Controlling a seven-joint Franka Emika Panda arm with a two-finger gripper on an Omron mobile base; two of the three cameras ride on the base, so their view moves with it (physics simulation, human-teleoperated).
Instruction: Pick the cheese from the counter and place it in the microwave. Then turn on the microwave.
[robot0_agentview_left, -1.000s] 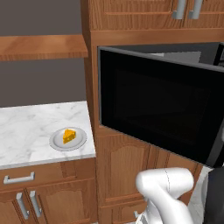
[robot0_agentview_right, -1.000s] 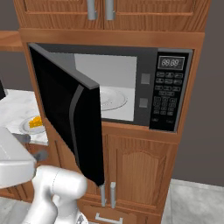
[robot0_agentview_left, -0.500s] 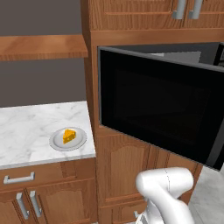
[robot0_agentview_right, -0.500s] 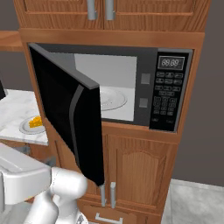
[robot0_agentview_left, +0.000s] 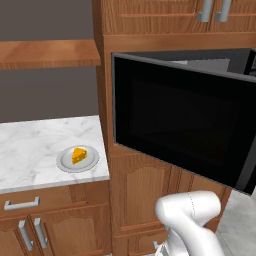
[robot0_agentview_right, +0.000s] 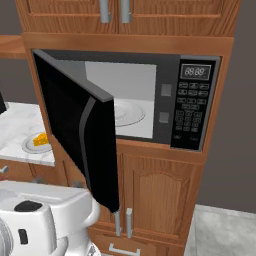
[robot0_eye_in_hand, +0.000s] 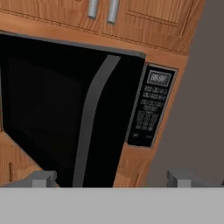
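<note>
The cheese (robot0_agentview_left: 78, 154) sits untouched on its plate (robot0_agentview_left: 65, 163) on the tabletop (robot0_agentview_left: 30, 145), the microwave (robot0_agentview_right: 165, 107) door hangs open, and the fingers (robot0_eye_in_hand: 43, 177) stand apart, empty.

Marble counter (robot0_agentview_left: 35, 145) bears grey plate (robot0_agentview_left: 65, 162)

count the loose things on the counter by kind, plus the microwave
cheese: 1
plate: 1
microwave: 1
total: 3
</note>
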